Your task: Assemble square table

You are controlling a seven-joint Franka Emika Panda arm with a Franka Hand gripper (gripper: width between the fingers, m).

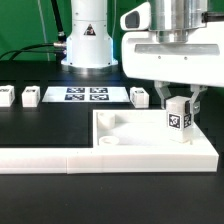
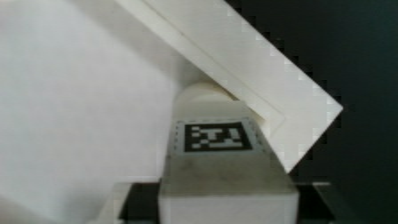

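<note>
Black worktop [image 1: 40, 125], tagged leg [image 1: 177, 119] in claw [image 1: 180, 102]

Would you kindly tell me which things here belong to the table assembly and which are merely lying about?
Job: tabletop; leg held in the pincer; loose legs.
Lying about: marker board; L-shaped border bar.

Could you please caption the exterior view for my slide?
The hand holds a tagged leg upright at a tabletop corner.
</note>
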